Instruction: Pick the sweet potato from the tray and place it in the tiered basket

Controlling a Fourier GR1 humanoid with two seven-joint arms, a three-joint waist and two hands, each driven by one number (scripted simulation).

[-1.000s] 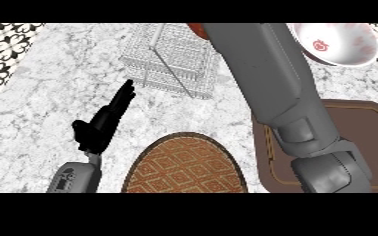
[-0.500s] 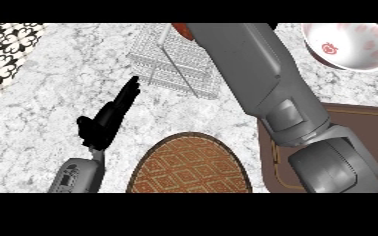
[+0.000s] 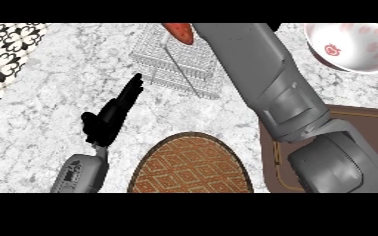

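Head view, looking steeply down at counter (image 3: pixel 59 95), grey-white marble top.

Sweet potato (image 3: pixel 179 32): reddish-orange, only its lower end shows at the frame's top edge, just beside my R forearm (image 3: pixel 255 75) and over the back part of the tiered basket (image 3: pixel 177 65). Can't tell if it's touching the wire or held above it.

R forearm: big grey bulk running from lower right up to top centre, covering the basket's right side. My R robot hand itself is out of frame past the top edge, so can't tell if it's grasping or released.

L robot hand (image 3: pixel 111 114): black, on the left over bare counter, fingers straight and pointing up-right toward the basket's near-left corner, released, nothing in it. Fingertips near the basket, w/ a thin strip of counter showing between. L forearm (image 3: pixel 81 172) comes in grey from the lower edge.

Basket: pale wire mesh, sits upper centre on counter, a wire rod slanting across its top.

Other stuff:
- Brown oval woven mat (image 3: pixel 193 165) w/ diamond pattern, bottom centre, cut by the lower edge.
- Tray (image 3: pixel 354 130): dark brown w/ thin gold line, lower right, mostly under R arm.
- White bowl (image 3: pixel 343 45) w/ red marks, top right, partly cut off.
- Black-and-white patterned strip (image 3: pixel 18 45) along the counter's upper-left edge.
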